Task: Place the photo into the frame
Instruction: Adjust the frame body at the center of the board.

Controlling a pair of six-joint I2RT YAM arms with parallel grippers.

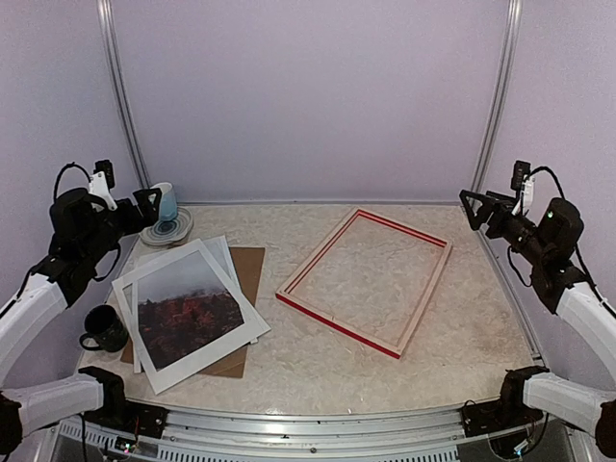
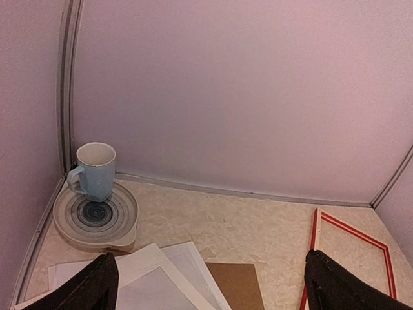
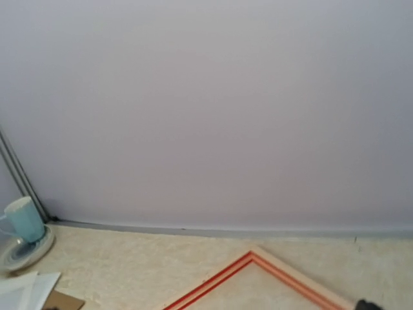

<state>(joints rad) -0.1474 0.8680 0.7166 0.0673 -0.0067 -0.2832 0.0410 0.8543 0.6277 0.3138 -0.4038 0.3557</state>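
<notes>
The photo (image 1: 188,306), grey sky over dark red ground, lies flat at the table's left and shows through a white window mat (image 1: 252,327) resting on it. The frame (image 1: 337,327), thin bars with pale wood upward and red edges, lies flat right of centre; its bars also show in the left wrist view (image 2: 314,239) and the right wrist view (image 3: 213,284). My left gripper (image 1: 144,204) hangs open high above the table's back left corner, its fingers (image 2: 97,284) wide apart. At the far right my right gripper (image 1: 474,207) is raised and open. Neither holds anything.
A light blue mug (image 1: 166,202) stands on a ringed plate (image 1: 166,231) at the back left corner. A black mug (image 1: 104,327) sits at the left edge. A brown backing board (image 1: 248,269) and another white sheet (image 1: 223,248) lie under the mat.
</notes>
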